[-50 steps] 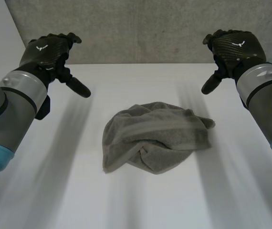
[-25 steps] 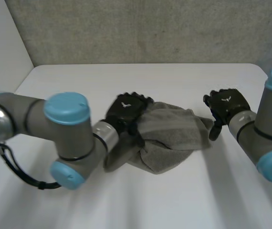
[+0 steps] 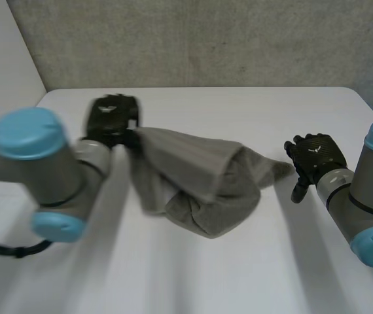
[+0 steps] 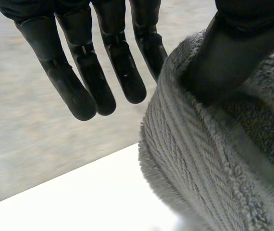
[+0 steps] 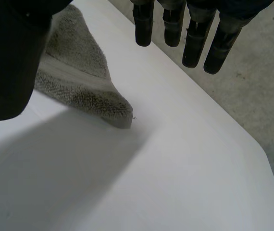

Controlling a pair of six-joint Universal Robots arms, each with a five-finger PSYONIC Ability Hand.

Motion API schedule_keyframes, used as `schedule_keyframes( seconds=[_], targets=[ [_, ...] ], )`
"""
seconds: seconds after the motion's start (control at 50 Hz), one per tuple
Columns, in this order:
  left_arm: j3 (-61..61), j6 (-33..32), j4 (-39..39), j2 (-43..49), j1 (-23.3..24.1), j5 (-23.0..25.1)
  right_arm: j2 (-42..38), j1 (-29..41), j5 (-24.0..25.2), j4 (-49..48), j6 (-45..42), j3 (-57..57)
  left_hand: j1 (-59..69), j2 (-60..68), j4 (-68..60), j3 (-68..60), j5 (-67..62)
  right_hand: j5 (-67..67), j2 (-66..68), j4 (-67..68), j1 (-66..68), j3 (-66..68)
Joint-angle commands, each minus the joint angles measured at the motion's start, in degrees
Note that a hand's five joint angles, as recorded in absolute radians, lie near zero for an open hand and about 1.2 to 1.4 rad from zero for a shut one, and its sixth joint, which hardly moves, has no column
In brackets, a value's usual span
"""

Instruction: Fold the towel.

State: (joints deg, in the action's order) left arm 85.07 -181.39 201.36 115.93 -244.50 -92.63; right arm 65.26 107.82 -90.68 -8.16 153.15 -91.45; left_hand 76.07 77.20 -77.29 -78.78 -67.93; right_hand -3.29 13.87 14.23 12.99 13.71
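A grey towel (image 3: 199, 176) lies crumpled in the middle of the white table (image 3: 239, 281). Its left edge is lifted and drawn out to the left. My left hand (image 3: 111, 121) holds that raised edge. In the left wrist view the thumb (image 4: 238, 53) presses into the towel (image 4: 214, 163), pinching the cloth, while the other fingers (image 4: 79, 72) stand straight beside it. My right hand (image 3: 314, 157) hovers open just right of the towel's right corner. In the right wrist view that corner (image 5: 79, 82) lies flat on the table under the thumb (image 5: 7, 62), untouched, with the fingers (image 5: 194, 38) straight.
A grey concrete wall (image 3: 206, 39) rises behind the table's far edge. The table's right corner (image 3: 353, 91) is near my right arm (image 3: 370, 209). My left arm (image 3: 36, 170) reaches across the table's left side.
My left hand came down onto the towel's left side, closed on it and pulled that edge up and leftward. My right hand dropped to the towel's right corner and stayed open.
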Motion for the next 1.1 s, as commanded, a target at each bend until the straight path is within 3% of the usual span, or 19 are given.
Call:
schedule_keyframes(
  seconds=[0.02,0.06,0.12,0.22,0.34,0.38,0.4,0.44,0.5,0.56,0.66,0.78,0.82,0.88,0.92,0.98,1.1],
  targets=[
    [14.86,0.51,2.9,-9.05,-11.0,6.14,0.48,0.64,1.73,0.69,0.13,0.4,3.93,2.8,-2.71,-1.22,-2.07,3.29,-3.87,-4.23,-2.99,-3.71],
    [20.37,0.51,4.04,-11.06,-16.59,11.3,0.31,0.64,3.39,0.69,0.22,0.83,3.93,2.8,-2.71,-1.22,-2.07,3.29,-3.87,-4.23,-2.99,-3.71],
    [22.68,0.51,4.75,-11.69,-19.43,13.88,0.05,1.07,4.8,0.78,0.31,1.62,3.93,2.8,-2.71,-1.22,-2.07,3.29,-3.87,-4.23,-2.99,-3.71],
    [27.68,0.34,5.98,-11.43,-25.14,22.47,-0.13,4.84,7.26,2.0,0.92,3.9,-0.04,-1.18,1.27,2.75,1.9,3.29,-3.87,-4.23,-2.99,-3.71],
    [26.9,0.07,6.15,-10.81,-25.76,24.07,-1.01,7.4,7.88,6.14,1.54,7.16,-12.7,-13.83,13.92,15.41,14.56,3.29,-3.87,-4.23,-2.99,-3.71],
    [25.68,0.07,6.5,-10.55,-25.76,23.55,-1.8,8.45,7.88,9.29,3.46,9.09,-28.76,-29.9,29.99,31.47,30.62,3.29,-3.87,-4.23,-2.99,-3.71],
    [25.67,0.07,6.51,-10.54,-25.76,23.55,-1.8,8.46,7.88,9.3,3.47,9.1,-28.85,-29.98,30.07,31.56,30.7,3.29,-3.87,-4.23,-2.99,-3.71],
    [24.62,0.07,5.98,-10.89,-25.94,22.85,-1.89,8.99,7.62,12.71,6.79,10.06,-41.91,-43.04,43.13,44.62,43.76,3.29,-3.87,-4.23,-2.99,-3.71],
    [24.53,0.16,5.72,-11.16,-25.59,22.84,-1.54,8.9,7.62,15.97,11.62,10.24,-46.17,-47.31,47.4,48.88,48.03,3.29,-3.87,-4.23,-2.99,-3.71],
    [24.79,0.16,5.54,-13.09,-24.27,23.11,-1.19,8.64,7.53,17.39,14.72,10.15,-48.86,-50.0,50.09,51.57,50.72,3.29,-3.87,-4.23,-2.99,-3.71],
    [24.7,0.95,3.61,-17.49,-18.29,22.76,-0.31,8.2,8.41,19.32,28.75,9.19,-49.87,-51.01,51.1,52.58,51.73,3.29,-3.87,-4.23,-2.99,-3.71],
    [22.94,1.13,1.67,-17.4,-9.86,22.32,-0.48,8.11,8.76,19.32,34.93,8.83,-50.21,-51.35,51.43,52.92,52.07,3.29,-3.87,-4.23,-2.99,-3.71],
    [20.23,0.95,1.41,-14.26,-4.69,20.13,-1.18,8.11,10.25,19.32,37.38,8.92,-50.21,-51.35,51.43,52.92,52.07,3.29,-3.87,-4.23,-2.99,-3.71],
    [18.11,0.95,1.14,-11.42,-2.56,18.01,-1.63,8.2,11.49,19.32,38.63,8.92,-50.21,-51.35,51.43,52.92,52.07,3.29,-3.87,-4.23,-2.99,-3.71],
    [13.65,0.6,-0.43,-6.79,0.33,12.94,-3.03,8.72,13.5,19.32,40.72,9.01,-50.21,-51.35,51.43,52.92,52.07,3.29,-3.87,-4.23,-2.99,-3.71],
    [9.08,0.25,-3.06,-2.83,1.3,8.62,-3.82,9.07,14.21,19.15,42.92,8.92,-50.38,-51.51,51.6,53.09,52.23,3.29,-3.87,-4.23,-2.99,-3.71],
    [2.11,0.34,-6.94,4.04,2.45,6.14,-6.11,10.04,14.3,18.88,45.48,9.63,-50.38,-51.51,51.6,53.09,52.24,3.29,-3.87,-4.23,-2.99,-3.71]
  ],
)
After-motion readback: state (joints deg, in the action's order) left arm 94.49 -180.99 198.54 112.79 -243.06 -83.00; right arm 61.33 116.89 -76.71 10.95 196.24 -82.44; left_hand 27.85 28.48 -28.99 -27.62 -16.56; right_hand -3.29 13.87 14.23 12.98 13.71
